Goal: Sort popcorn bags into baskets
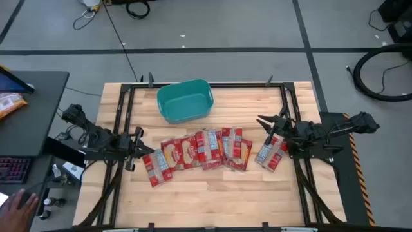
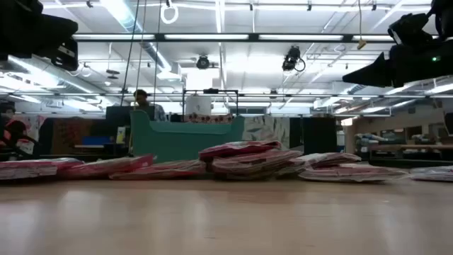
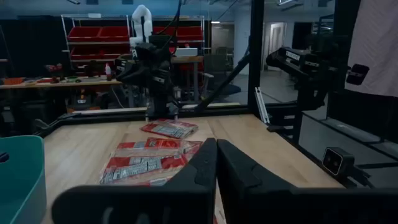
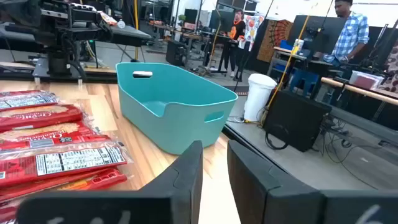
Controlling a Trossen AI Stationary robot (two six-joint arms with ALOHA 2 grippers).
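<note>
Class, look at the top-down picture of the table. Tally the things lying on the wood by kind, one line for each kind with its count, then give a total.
Popcorn bags: about 8 red packets; they overlap in a row, so the count is not certain.
Basket: 1, teal, with nothing in it.
Total: about 9 things on the table.

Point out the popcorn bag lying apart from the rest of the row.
It is the popcorn bag at the row's right end, beside the right gripper. Bare wood separates it from the other bags, which overlap one another.
</note>
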